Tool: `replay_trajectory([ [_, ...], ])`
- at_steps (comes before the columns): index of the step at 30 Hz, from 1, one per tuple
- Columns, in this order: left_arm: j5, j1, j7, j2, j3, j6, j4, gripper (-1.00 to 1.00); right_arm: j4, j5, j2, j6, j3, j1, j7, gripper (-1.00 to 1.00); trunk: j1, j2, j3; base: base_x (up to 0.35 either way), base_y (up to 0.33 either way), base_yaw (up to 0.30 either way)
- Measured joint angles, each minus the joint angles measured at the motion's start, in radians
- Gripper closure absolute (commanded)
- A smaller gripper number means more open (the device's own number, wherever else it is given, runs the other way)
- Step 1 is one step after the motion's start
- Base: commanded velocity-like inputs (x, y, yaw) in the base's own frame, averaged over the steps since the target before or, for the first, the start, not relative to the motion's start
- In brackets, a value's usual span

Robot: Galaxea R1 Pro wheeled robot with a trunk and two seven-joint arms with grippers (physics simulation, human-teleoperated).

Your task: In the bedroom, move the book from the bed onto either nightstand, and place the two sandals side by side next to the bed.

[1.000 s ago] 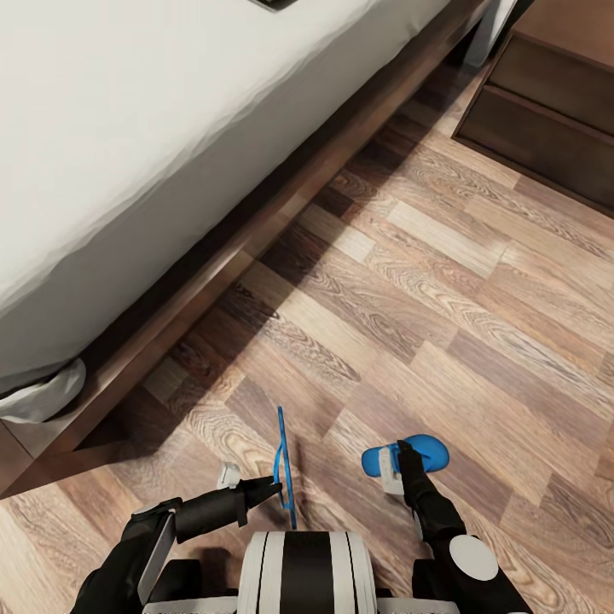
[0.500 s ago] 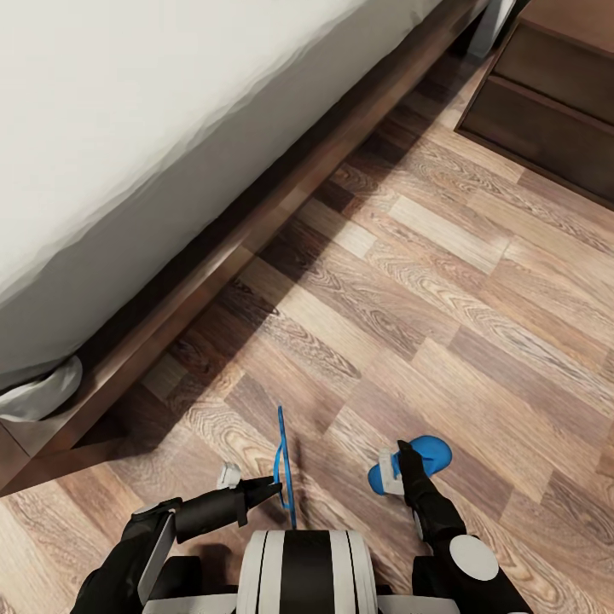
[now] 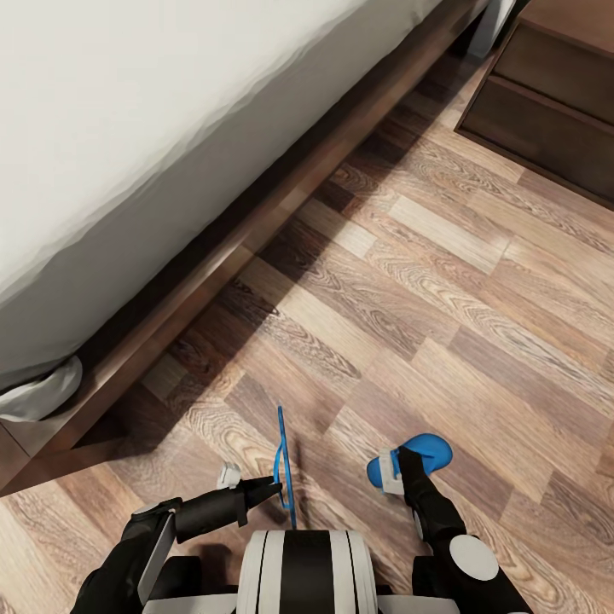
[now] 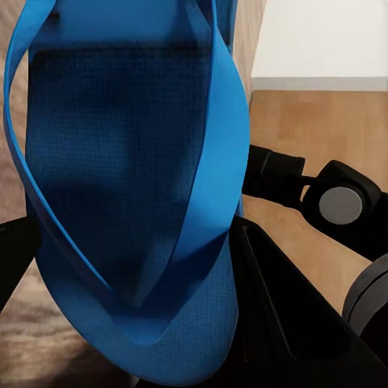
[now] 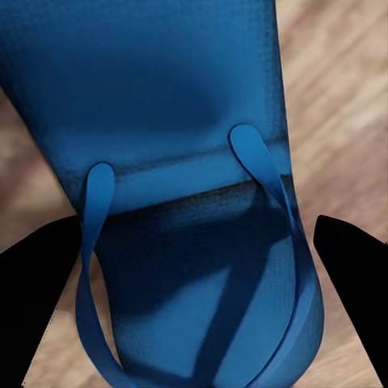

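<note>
My left gripper (image 3: 275, 486) is shut on a bright blue sandal (image 3: 282, 460), which stands on edge just above the floor in front of my trunk; its sole and strap (image 4: 129, 202) show close up in the left wrist view. A second blue sandal (image 3: 422, 449) lies nearly flat, low over the planks, with my right gripper (image 3: 399, 458) shut on its sides; the right wrist view shows its strap (image 5: 186, 186) between the dark fingers (image 5: 36, 271). The bed (image 3: 128, 128) runs along the left, and a nightstand (image 3: 554, 111) stands at the far right. The book is out of view.
The bed's dark wooden frame (image 3: 281, 200) runs diagonally at floor level. A white sheet corner (image 3: 38, 394) hangs at its near end. Wood-plank floor (image 3: 409, 281) lies open between bed, nightstand and my arms.
The view has dipped very slightly. The sandal in my right gripper has tilted slightly. My left gripper and its sandal have not moved.
</note>
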Motion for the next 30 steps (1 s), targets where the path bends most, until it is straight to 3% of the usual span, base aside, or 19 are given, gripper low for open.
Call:
replay_trajectory([
  [18,-0.001,0.000,0.000,0.000,0.000,0.001,0.000,1.00,0.000,-0.001,0.000,0.000,0.000,0.000,0.000,1.00,0.000,0.000,0.000,0.000,0.000,0.000],
  [30,-0.001,0.000,-0.001,0.000,-0.001,0.001,0.000,1.00,0.000,-0.002,0.000,0.000,-0.001,0.000,0.000,1.00,-0.005,0.003,0.046,0.000,0.000,0.000],
])
